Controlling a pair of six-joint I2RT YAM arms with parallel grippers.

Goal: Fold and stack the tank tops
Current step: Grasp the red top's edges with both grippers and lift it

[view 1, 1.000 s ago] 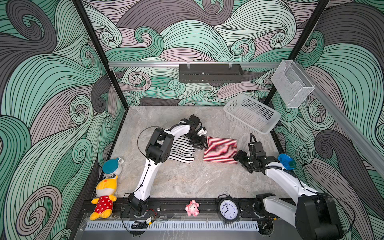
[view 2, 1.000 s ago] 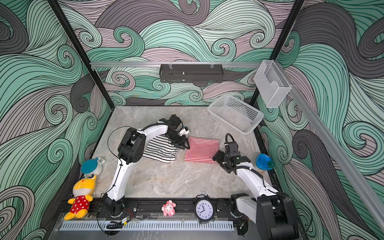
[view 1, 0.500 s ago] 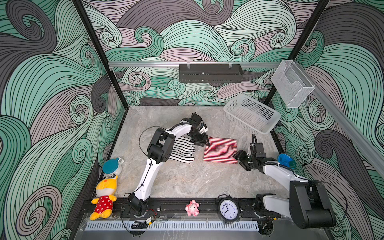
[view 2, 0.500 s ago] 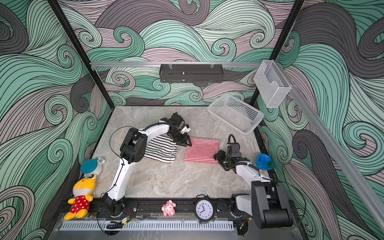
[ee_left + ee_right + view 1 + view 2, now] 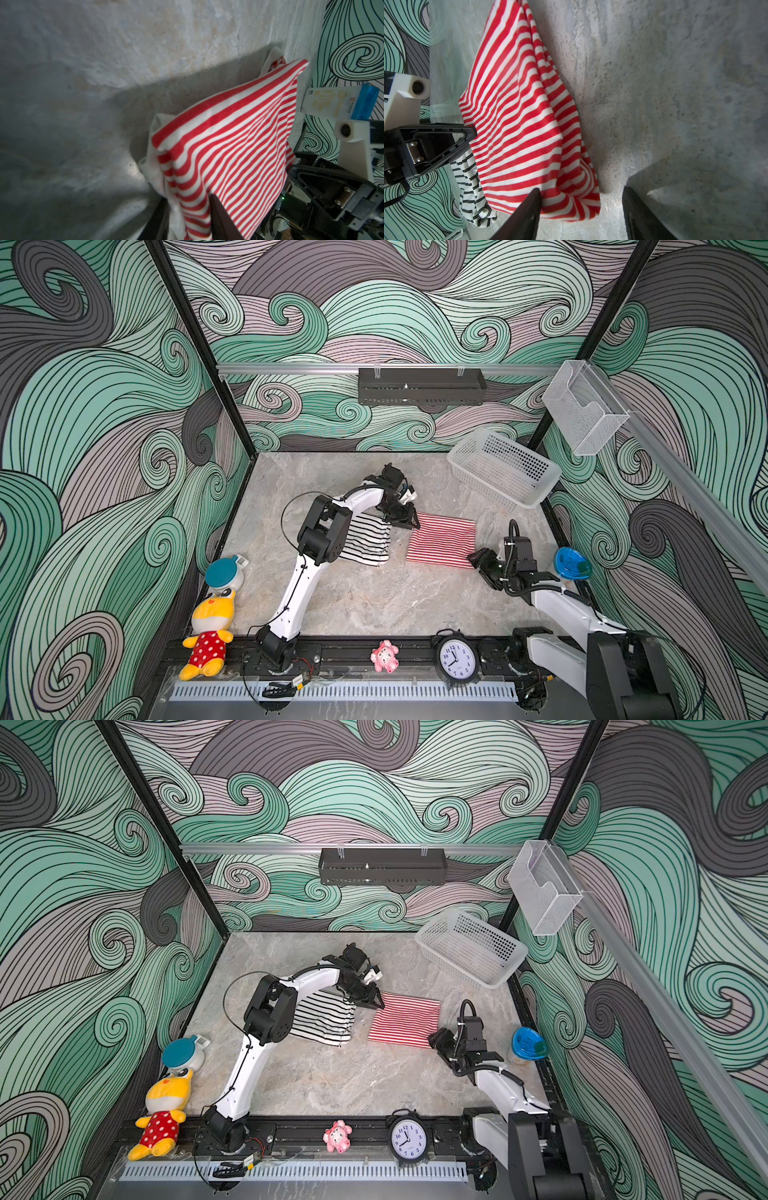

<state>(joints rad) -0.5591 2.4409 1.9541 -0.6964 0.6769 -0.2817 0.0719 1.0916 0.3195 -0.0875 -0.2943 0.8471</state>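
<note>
We see the black-and-white top (image 5: 365, 541) and the red-and-white top (image 5: 442, 541) lying side by side on the grey counter (image 5: 353, 601), near the middle of both top views. The black-and-white one is to the left, partly hidden behind the left arm (image 5: 320, 531). The red-and-white one is just to its right, folded to a rough rectangle, with a narrow strip of bare counter between the two. The left hand (image 5: 409, 523) sits at the upper left corner of the red-and-white top. In the left wrist view that corner is bunched between its two dark fingers (image 5: 220, 220), which stand close together on the cloth but have not yet closed on it. The right hand (image 5: 478, 561) is at the lower right corner of the same top. In the right wrist view its fingers (image 5: 527, 214) stand well apart with the corner between them, one touching the cloth and the other clear of it, so it grips nothing. A white mesh basket (image 5: 540, 483) stands at the upper right of the counter, and a black clock (image 5: 457, 659) at the lower edge of the frame.
</note>
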